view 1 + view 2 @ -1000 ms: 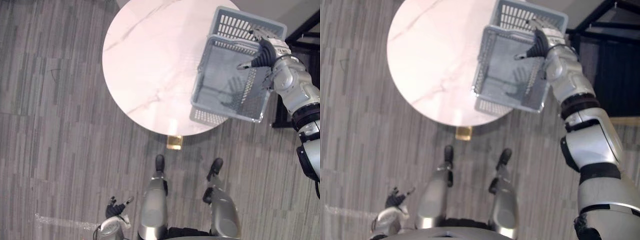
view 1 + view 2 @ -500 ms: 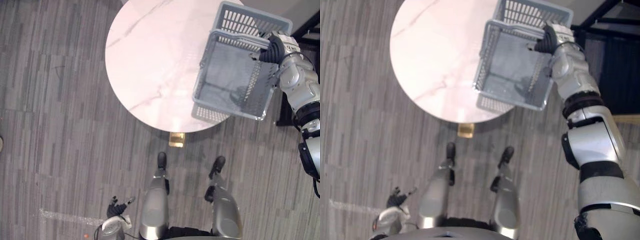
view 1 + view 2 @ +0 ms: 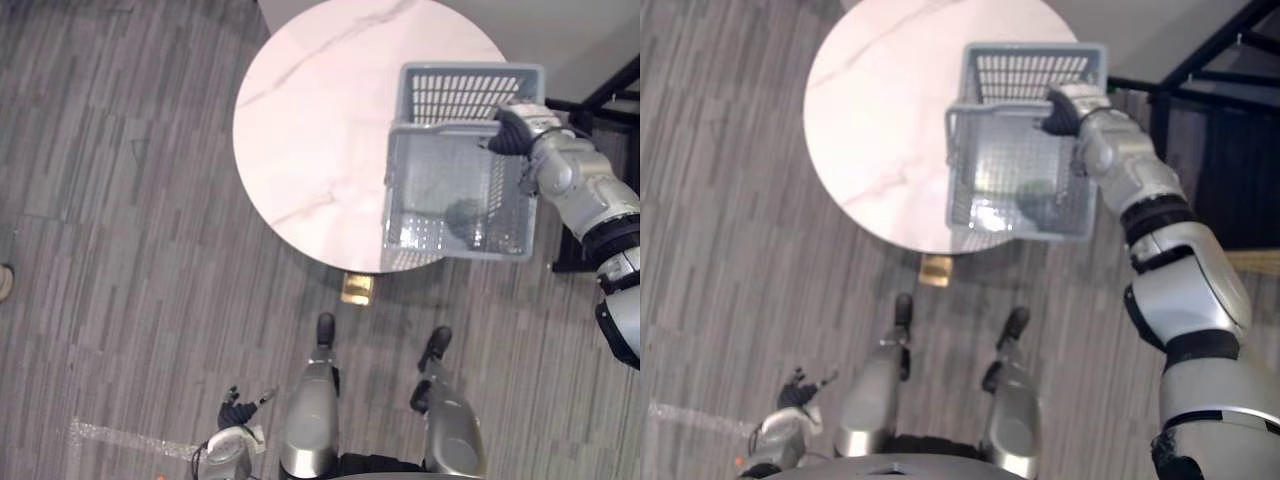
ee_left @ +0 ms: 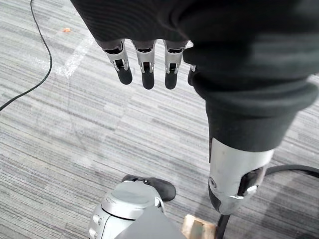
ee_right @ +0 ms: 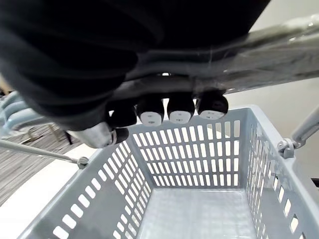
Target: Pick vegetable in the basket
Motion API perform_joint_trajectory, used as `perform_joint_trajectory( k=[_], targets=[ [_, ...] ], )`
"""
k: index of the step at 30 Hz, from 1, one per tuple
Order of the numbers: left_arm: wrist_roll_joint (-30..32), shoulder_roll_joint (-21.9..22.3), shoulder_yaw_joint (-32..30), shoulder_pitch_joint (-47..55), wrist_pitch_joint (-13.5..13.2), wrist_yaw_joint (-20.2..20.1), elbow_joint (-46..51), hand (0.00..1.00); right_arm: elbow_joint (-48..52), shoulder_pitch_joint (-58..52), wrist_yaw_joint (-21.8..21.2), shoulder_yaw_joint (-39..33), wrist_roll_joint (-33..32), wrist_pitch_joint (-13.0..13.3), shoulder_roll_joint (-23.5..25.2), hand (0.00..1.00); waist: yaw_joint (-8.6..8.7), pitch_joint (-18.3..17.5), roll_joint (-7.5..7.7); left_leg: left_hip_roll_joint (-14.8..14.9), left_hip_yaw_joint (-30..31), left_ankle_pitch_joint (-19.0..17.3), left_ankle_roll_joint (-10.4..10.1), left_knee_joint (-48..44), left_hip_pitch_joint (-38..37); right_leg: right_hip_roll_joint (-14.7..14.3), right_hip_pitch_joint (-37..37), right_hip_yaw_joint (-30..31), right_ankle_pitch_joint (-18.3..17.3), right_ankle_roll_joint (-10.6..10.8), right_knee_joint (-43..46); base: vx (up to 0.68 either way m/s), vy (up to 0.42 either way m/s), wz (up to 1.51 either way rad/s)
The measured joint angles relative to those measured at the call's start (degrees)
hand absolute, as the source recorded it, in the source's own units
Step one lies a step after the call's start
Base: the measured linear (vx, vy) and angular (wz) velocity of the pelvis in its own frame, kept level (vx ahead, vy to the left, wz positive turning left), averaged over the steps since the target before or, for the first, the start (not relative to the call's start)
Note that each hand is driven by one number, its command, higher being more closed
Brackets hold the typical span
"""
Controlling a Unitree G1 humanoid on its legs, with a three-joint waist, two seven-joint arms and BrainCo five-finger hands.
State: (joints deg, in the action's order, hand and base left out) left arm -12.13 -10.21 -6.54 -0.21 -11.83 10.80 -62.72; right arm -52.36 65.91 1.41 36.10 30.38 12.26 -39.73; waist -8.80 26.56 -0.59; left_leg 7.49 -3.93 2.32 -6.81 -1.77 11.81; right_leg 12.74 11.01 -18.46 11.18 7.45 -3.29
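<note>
The right robot hand (image 3: 513, 130) is clenched on the handle (image 5: 269, 47) of the grey basket (image 3: 465, 95). Its dark-tipped fingers (image 5: 180, 108) are curled over the bar from above. The basket has slotted walls. It stands at the robot's right side of the round worktop (image 3: 310, 130), and its near end reaches out past the worktop's edge. I cannot tell if it rests on the top or hangs just above it. On the basket's floor, toward the near end, falls a dark rounded shadow. I see no vegetable in the basket.

The left robot hand (image 4: 144, 59) hangs low beside the body with straight, released fingers and holds nothing.

The worktop is pale marble with thin veins. The floor (image 3: 120, 200) is grey, in narrow striped planks, with a strip of tape (image 3: 120, 438) on it near the left robot hand. A black frame (image 3: 1215, 50) stands behind the basket and is cut off at the edge.
</note>
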Motion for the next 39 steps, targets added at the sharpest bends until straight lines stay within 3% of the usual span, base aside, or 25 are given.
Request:
perform_joint_trajectory(
  k=[6, 12, 16, 26, 31, 39],
  targets=[
    [2.3, 0.1, -0.6, 0.0, 0.9, 0.0, -0.6, 0.00, 8.7, -7.3, -3.0, 5.4, 1.1, 2.5, 0.2, 1.00, -0.09, -3.8, 0.89, 0.3, -0.6, 2.0, -0.2, 3.9, -3.3, -0.5, -1.7, 0.4, -0.1, 0.0, -0.8, 0.00, -0.004, -0.03],
    [4.6, 0.1, -2.1, 1.1, 2.3, -0.1, -1.1, 0.00, 20.2, -15.7, -5.8, 5.8, -0.5, 3.4, -0.8, 1.00, 1.01, -10.3, 4.68, 1.1, -3.6, 2.0, -0.6, 5.8, -6.9, -1.7, -3.2, 3.1, 0.0, 0.0, -2.7, 0.02, -0.008, -0.24],
    [6.2, 0.1, -2.5, 1.9, 2.5, -1.2, -1.1, 0.00, 30.6, -21.4, -7.8, 5.9, -4.4, 4.7, -6.1, 1.00, 2.58, -13.3, 6.17, 1.6, -5.0, 1.5, -1.1, 6.3, -8.8, -2.3, -3.9, 4.3, 0.0, 0.1, -2.7, 0.01, -0.006, -0.16],
    [9.2, 0.1, -2.8, 5.3, 3.2, -2.9, -1.4, 0.00, 46.2, -38.6, -12.9, 4.0, -11.3, 7.3, -14.3, 1.00, 5.27, -18.5, 6.17, 2.0, -7.5, 0.8, -1.5, 6.8, -11.0, -2.9, -4.3, 6.5, -0.1, 0.0, -2.8, -0.01, -0.003, -0.14],
    [10.7, 0.1, -2.8, 6.5, 3.3, -4.3, -2.0, 0.00, 47.5, -43.4, -14.3, 1.8, -12.0, 8.1, -15.3, 1.00, 5.59, -19.3, 6.26, 2.0, -9.4, 0.3, -1.8, 6.9, -12.2, -3.1, -4.0, 8.5, -0.3, 0.3, -2.8, -0.02, 0.000, -0.18],
    [10.6, 1.4, -4.2, 9.3, 3.3, -5.1, -3.3, 0.00, 47.6, -51.3, -13.1, -2.2, -12.3, 8.1, -15.3, 1.00, 6.60, -21.0, 4.96, 3.0, -10.1, -1.9, -2.5, 3.4, -12.1, -3.8, -4.8, 9.3, -0.5, 0.0, -2.8, 0.00, -0.009, -0.08]
  ],
)
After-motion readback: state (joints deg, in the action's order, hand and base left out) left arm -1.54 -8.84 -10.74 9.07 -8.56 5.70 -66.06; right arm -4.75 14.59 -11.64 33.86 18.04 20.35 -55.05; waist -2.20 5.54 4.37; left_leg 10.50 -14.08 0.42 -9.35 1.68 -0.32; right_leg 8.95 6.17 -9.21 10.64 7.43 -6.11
